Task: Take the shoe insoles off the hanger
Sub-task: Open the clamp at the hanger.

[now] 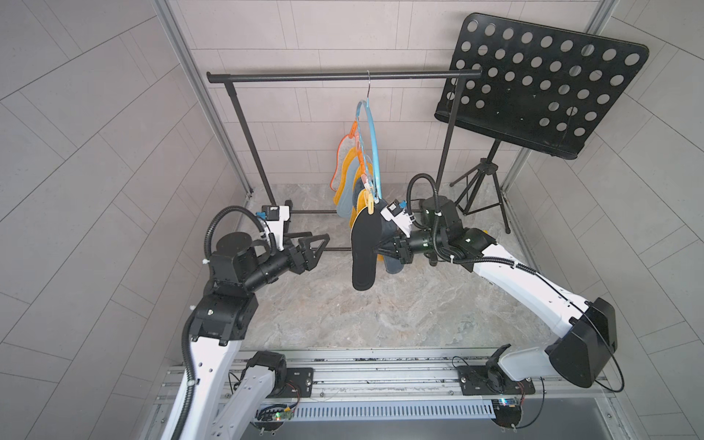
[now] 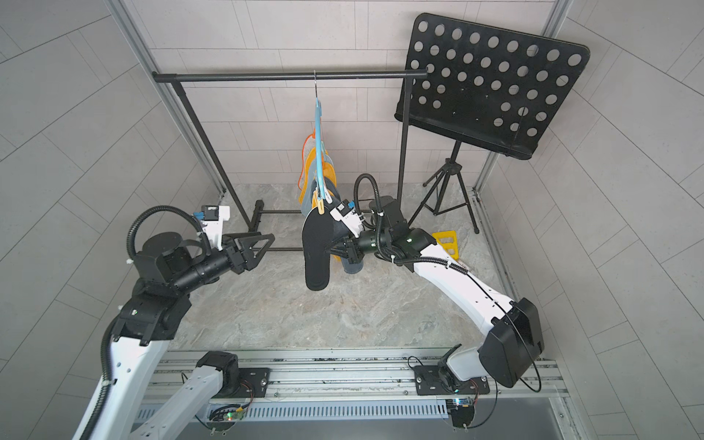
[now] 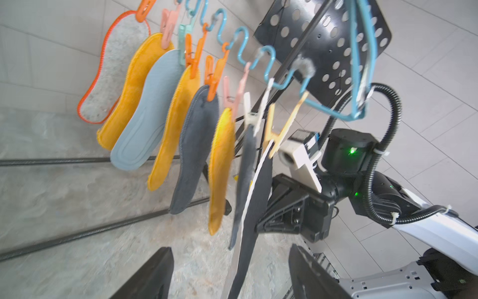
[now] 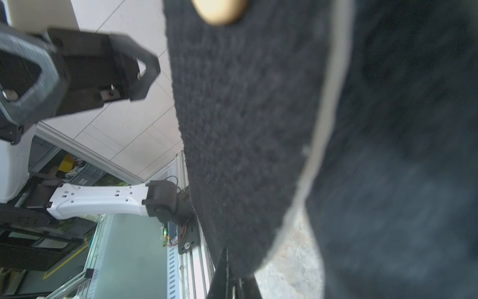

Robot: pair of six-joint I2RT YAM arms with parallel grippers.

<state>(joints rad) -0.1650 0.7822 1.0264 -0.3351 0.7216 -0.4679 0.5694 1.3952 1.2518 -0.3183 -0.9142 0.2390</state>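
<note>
**Top views:** A black metal garment rack (image 1: pixel 343 77) stands at the back of the grey marble-pattern tabletop (image 1: pixel 343 312). The light-blue plastic hanger (image 1: pixel 375 152) is hooked on its bar and seen almost edge-on. The shoe insoles (image 1: pixel 348 179) hang bunched below it. The black insole (image 1: pixel 364 255), a flat felt foot shape, is frontmost, with its top end in a tan plastic clip (image 1: pixel 370 204). The right gripper (image 1: pixel 378 249) has its fingers pressed together on that insole's side edge, about mid-length. The left gripper (image 1: pixel 314 247) is spread and holds nothing; it is near the insole's other side, not touching. A black perforated music stand (image 1: pixel 541 84) stands behind the right arm. In a top view, a yellow slotted plastic piece (image 2: pixel 447 242) lies on the table by that arm.

**Left wrist:** The picture is fairly clear. Eight pads hang in a row from small coloured clips on the hanger's wavy bar:
- a red-orange-edged mesh insole (image 3: pixel 113 70)
- an orange-yellow one
- a light grey-blue insole (image 3: pixel 150 111)
- an orange-yellow one
- a dark grey one
- an orange-yellow one
- a dark grey one
- the black insole, last in the row, showing a white edge

The right gripper's tips pinch the black one about mid-length. The left gripper's own fingers (image 3: pixel 155 274) stand wide apart at the frame edge.

**Right wrist:** The black insole fills the frame, with the tan clip at its end. A dark grey insole (image 4: pixel 401 155) is just beside it. The right gripper's fingertips (image 4: pixel 227 279) are closed on the black edge. The left gripper is blurred and open beyond it.
</note>
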